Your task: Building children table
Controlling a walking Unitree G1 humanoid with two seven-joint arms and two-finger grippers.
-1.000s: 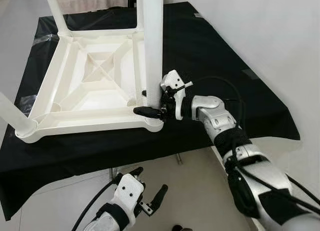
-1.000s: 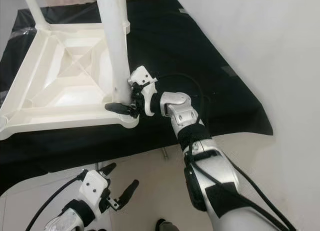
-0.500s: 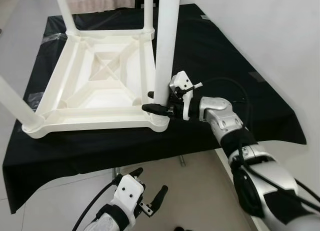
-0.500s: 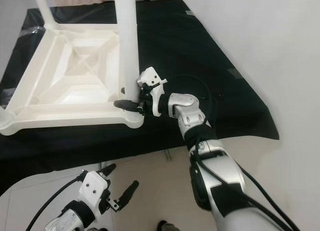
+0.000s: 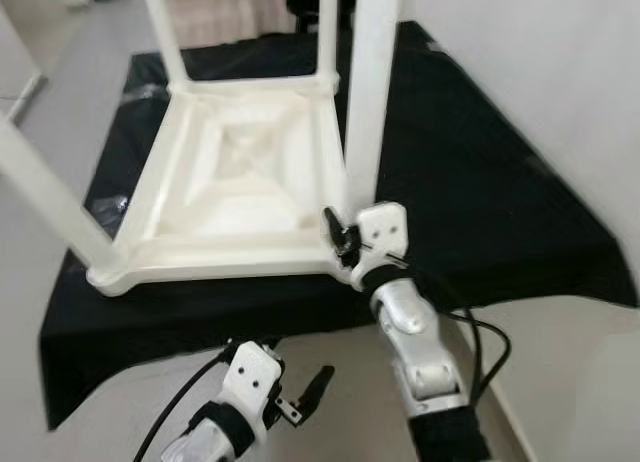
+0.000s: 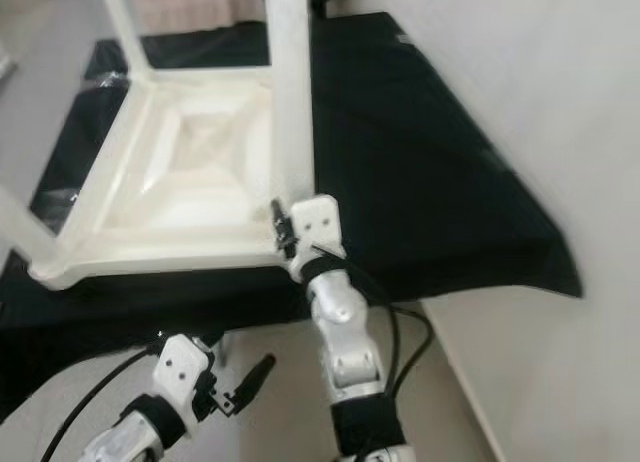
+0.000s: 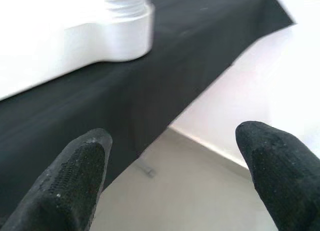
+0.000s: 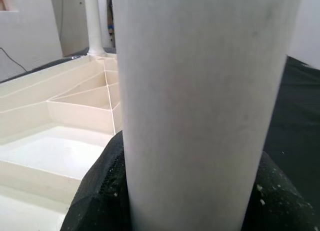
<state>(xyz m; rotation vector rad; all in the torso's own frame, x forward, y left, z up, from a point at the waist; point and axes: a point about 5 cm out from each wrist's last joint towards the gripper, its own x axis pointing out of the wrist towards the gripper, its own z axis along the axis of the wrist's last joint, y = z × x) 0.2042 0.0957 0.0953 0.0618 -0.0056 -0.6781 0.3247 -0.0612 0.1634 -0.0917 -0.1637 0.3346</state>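
**A:** Head views first. What have you got in front of you?

**B:** Your children's table (image 5: 240, 182) lies upside down on the black-covered worktop (image 5: 480, 182), underside ribs facing up. Your right gripper (image 5: 345, 244) is at the near right corner, clamped around the base of the near right leg (image 5: 370, 82), right above its socket.

**A:** How will it handle?

**B:** Looks like hollow moulded plastic, so I'd judge it light, stiff and a bit slick. The low grip is the right spot: close to the joint, where you get least wobble. Higher up, the long tube would lever against you.

**A:** Leg count?

**B:** Four standing: the gripped one, the far right (image 5: 327, 27), the far left (image 5: 158, 27) and the near left (image 5: 50, 197). One tabletop, two grippers.

**A:** Your left gripper?

**B:** The left gripper (image 5: 300, 397) hangs low, off the worktop's front edge, above the floor.

**A:** Left wrist view?

**B:** Jaws spread wide with nothing between them. Beyond one fingertip (image 7: 75, 176), a table corner (image 7: 120, 36) rests on the black cloth.

**A:** Right wrist view?

**B:** The white leg (image 8: 200, 101) sits between the black pads (image 8: 100, 191), jaws pinching it on both sides. The ribbed underside (image 8: 65, 121) spreads out behind.
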